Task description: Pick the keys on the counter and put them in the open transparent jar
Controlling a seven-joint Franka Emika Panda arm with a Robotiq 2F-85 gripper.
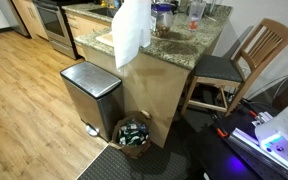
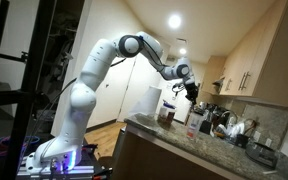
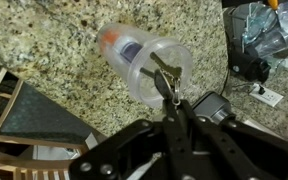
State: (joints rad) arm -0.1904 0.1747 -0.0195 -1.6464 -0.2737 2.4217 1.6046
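In the wrist view my gripper is shut on the keys, a small dark metal bunch that hangs from the fingertips. The keys are over the wide mouth of the open transparent jar, which stands on the speckled granite counter. In both exterior views the jar shows a reddish patch low down. The gripper hovers above and slightly beside it. The keys are too small to make out in the exterior views.
A black appliance with cables and a wall socket lie to one side of the jar. More containers stand on the counter. Below its edge are a steel bin, a paper bag and a wooden chair.
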